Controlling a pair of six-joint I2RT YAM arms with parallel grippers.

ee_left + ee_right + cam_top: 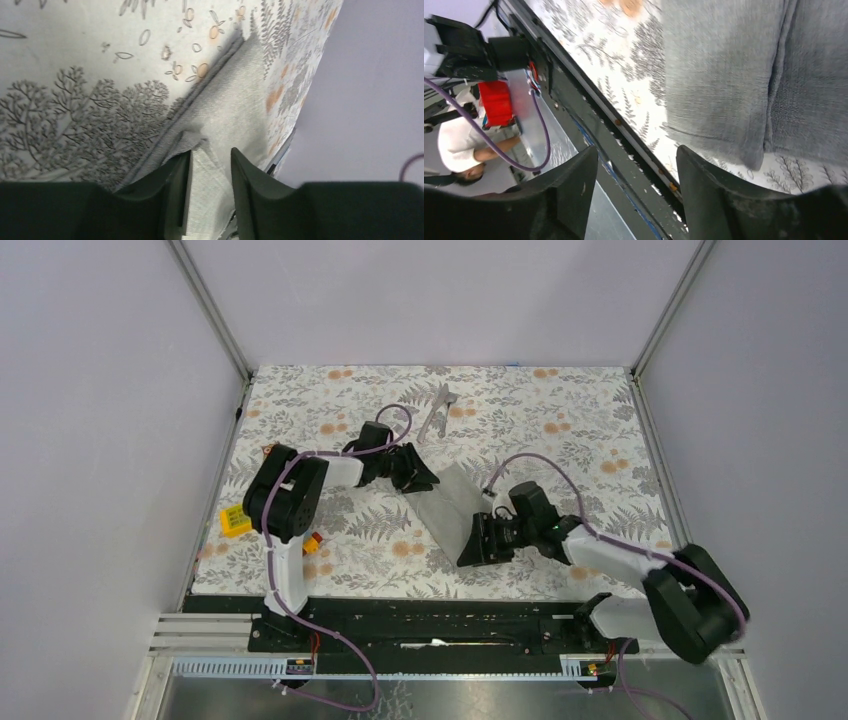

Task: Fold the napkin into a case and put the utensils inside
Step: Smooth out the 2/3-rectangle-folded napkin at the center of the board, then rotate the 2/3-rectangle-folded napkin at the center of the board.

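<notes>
The grey napkin point(452, 508) lies folded into a narrow strip on the floral tablecloth, running from centre toward the near right. My left gripper point(421, 477) is at its far left end. In the left wrist view the jaws point(211, 150) stand partly open with the napkin point(235, 90) between and under them. My right gripper point(478, 541) is at the napkin's near end. In the right wrist view it point(636, 147) is open and empty over the table's near edge, beside the napkin's corner point(724, 75). The silver utensils point(437, 412) lie together at the back centre.
A yellow block point(237, 520) and a small red-orange block point(316, 543) lie at the left near my left arm's base. A black rail point(430, 615) runs along the near edge. Metal frame posts and grey walls close in the sides and back.
</notes>
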